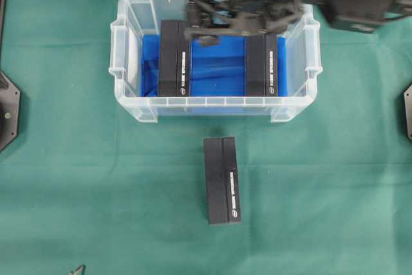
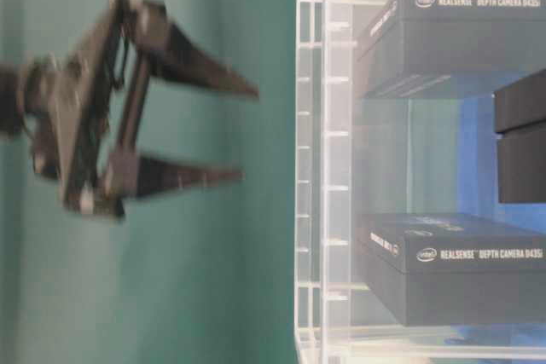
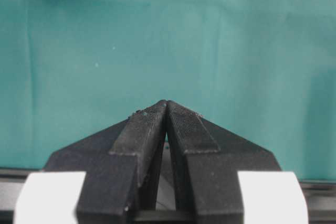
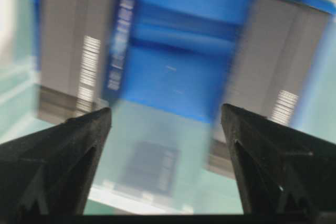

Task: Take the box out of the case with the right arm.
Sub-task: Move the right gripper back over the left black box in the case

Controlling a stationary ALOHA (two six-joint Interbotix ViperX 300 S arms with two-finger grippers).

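I'm holding the right claw [image 1: 222,27] wide open, empty, over the case [image 1: 132,104]; boxes [image 2: 461,266] inside reading "RealSense Depth Camera D435"

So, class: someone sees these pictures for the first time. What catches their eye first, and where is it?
Probably the clear case at the top middle of the green cloth, its blue lining vivid between two black boxes, left and right. The right pincer, jaws wide, blurs over the case's far rim. A third box lies outside, in front of the case.
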